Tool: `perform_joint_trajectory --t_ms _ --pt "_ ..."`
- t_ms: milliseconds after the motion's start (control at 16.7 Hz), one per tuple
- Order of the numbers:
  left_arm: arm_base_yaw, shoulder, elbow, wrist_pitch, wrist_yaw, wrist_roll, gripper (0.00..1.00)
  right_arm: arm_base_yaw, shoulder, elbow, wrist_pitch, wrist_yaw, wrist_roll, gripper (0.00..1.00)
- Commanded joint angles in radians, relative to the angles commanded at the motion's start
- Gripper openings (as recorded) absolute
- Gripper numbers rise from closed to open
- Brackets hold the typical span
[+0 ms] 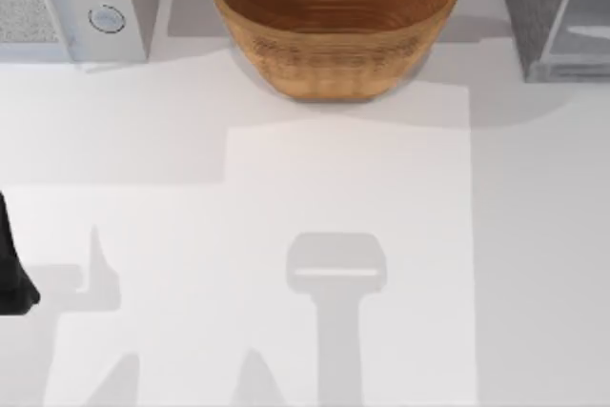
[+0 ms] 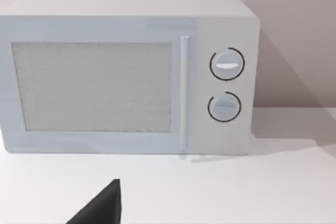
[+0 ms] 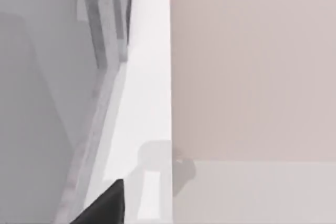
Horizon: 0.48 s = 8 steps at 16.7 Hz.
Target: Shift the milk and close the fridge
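Fridge point(image 1: 558, 16) sits upper right of the top view, silver-framed door point(image 3: 107, 30) apparently ajar; stiff and probably light-swinging, best pushed at its free edge. Milk location unknown; jaw state of either arm cannot be told. Left arm point(image 1: 14, 278) parked at left edge.

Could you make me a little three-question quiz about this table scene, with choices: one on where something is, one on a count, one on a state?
1. Where does the woven basket stand?
A. between the white box and the fridge
B. at the table's near edge
C. on top of the white box

2. How many round knobs does the white box have?
A. one
B. two
C. four

3. What lies inside the basket?
A. a carton
B. fruit
C. nothing visible

Answers: 1 A, the top view shows it flanked by the white box and the fridge. 2 B, two knobs are stacked beside its mesh panel. 3 C, its bare woven inside shows.
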Motion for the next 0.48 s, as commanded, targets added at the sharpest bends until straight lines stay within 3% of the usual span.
perform_joint_trajectory --t_ms 480 --pt "0.0 0.0 0.0 0.0 0.0 0.0 1.0 0.034 0.004 -0.007 0.027 0.014 0.043 1.0"
